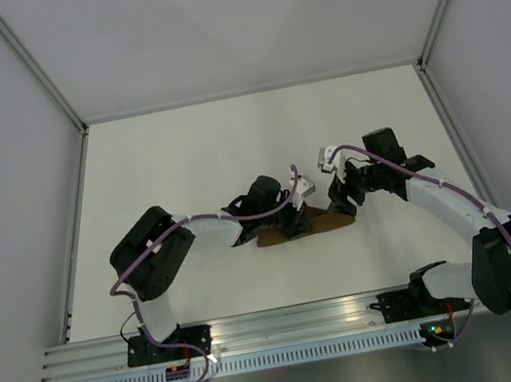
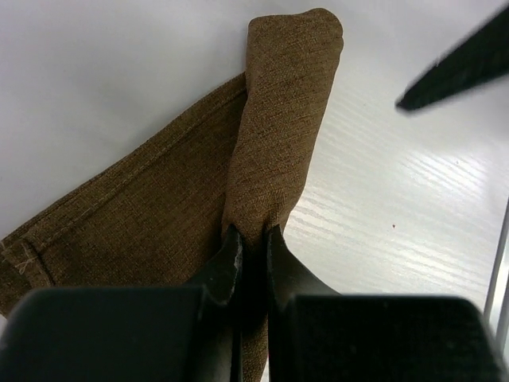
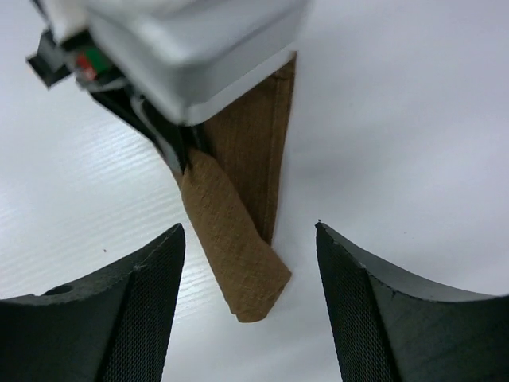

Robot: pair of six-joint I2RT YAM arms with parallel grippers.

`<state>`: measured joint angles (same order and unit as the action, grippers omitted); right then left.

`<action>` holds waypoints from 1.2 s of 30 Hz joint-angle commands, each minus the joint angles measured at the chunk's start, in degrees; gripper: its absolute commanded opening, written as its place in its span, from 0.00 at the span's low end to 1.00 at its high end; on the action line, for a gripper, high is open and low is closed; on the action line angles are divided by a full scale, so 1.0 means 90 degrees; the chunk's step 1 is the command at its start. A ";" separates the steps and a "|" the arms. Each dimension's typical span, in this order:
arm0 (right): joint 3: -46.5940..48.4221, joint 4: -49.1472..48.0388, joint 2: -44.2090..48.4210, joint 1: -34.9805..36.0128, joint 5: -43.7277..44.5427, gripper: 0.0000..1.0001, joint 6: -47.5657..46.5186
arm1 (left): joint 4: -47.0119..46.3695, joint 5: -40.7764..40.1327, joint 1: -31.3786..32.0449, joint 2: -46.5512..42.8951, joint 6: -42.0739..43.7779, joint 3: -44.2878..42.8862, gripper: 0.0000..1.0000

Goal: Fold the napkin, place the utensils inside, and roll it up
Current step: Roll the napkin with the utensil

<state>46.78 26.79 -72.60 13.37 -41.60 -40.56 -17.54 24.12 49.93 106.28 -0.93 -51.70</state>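
The brown napkin [image 1: 325, 220] lies near the middle of the white table, partly rolled into a tube with a flat part beside it. In the left wrist view the roll [image 2: 278, 135] runs away from me and the flat part spreads to its left. My left gripper [image 2: 253, 239] is shut on the near part of the roll [image 1: 293, 224]. My right gripper [image 3: 250, 239] is open, its fingers either side of the roll's free end [image 3: 238, 255], not touching it. In the top view it hovers at the napkin's right end [image 1: 344, 197]. No utensils show; they may be hidden inside.
The white table [image 1: 182, 164] is bounded by grey walls with metal corner posts [image 1: 36, 71] and an aluminium rail [image 1: 288, 319] at the near edge where the arm bases stand. The left wrist camera housing [image 3: 191, 56] fills the top of the right wrist view.
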 commanded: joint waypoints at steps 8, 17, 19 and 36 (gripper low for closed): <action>-0.1985 -0.2428 0.0596 0.1609 0.1702 0.74 -0.0630 | 0.2319 0.0894 -0.0342 0.1179 -0.0346 -0.0427 0.02; -0.2161 -0.2849 0.0235 0.2069 0.2122 0.74 -0.0670 | 0.2652 0.1431 -0.0538 0.1443 -0.0444 -0.0866 0.04; -0.2190 -0.2908 0.0127 0.2118 0.2191 0.73 -0.0709 | 0.2681 0.1577 -0.0538 0.1453 -0.0463 -0.0925 0.07; -0.2171 -0.2801 -0.0537 0.2236 0.2406 0.34 -0.0982 | 0.2565 0.2027 -0.0714 0.1405 -0.0629 -0.1013 0.35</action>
<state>27.05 1.23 -75.64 33.39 -21.41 -48.01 -4.19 44.93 43.46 115.87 -5.15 -64.18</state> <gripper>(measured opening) 0.381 0.338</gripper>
